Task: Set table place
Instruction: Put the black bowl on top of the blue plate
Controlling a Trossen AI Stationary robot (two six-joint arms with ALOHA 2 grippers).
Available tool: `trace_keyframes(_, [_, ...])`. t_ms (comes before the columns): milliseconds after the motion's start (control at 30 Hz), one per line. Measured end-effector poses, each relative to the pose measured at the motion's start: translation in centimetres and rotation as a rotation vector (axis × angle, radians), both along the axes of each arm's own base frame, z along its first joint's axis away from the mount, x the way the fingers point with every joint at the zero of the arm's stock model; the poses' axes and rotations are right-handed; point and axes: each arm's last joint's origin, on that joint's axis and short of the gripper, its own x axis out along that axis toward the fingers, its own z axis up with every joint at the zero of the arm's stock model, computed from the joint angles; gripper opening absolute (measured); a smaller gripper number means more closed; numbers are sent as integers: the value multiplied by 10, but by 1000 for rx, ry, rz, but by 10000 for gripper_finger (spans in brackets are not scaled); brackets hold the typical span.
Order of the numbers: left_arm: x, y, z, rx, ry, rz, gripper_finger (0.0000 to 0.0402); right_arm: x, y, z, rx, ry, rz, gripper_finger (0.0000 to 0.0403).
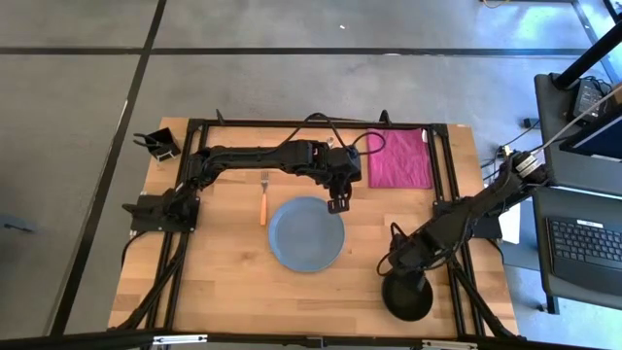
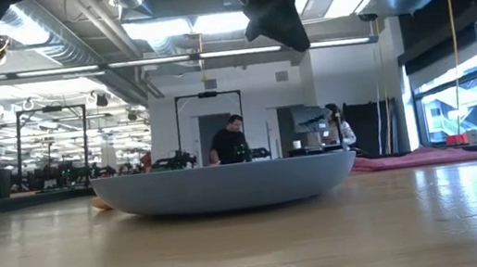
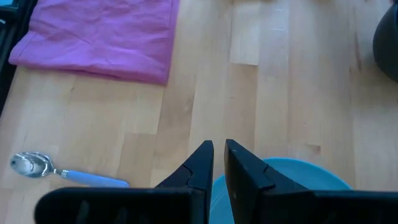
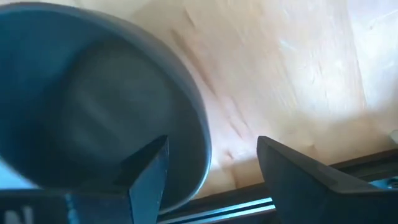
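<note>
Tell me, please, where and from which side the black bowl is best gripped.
Grip the bowl by its rim, from above, one finger inside and one outside: it sits upright and open, too wide to span. The right gripper is already open there, one finger inside the wall, the other outside over the table.

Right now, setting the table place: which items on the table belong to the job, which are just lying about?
Job items:
plate, centre of table
fork, beside the plate
spoon, near the napkin
bowl, right pincer open over its rim
left pincer shut, over the plate's far rim

Lying about:
pink napkin, maybe part of the setting
black holder at a far corner
</note>
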Motion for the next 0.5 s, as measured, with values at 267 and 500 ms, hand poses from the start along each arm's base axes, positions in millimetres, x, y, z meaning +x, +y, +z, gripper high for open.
trace_keyframes(267, [0,0,0,-1,0,1,33,9,7,-25,-63,91,3,243])
trace_keyframes(500, [0,0,0,0,0,1,33,15,12,-41,-58,128,33,148])
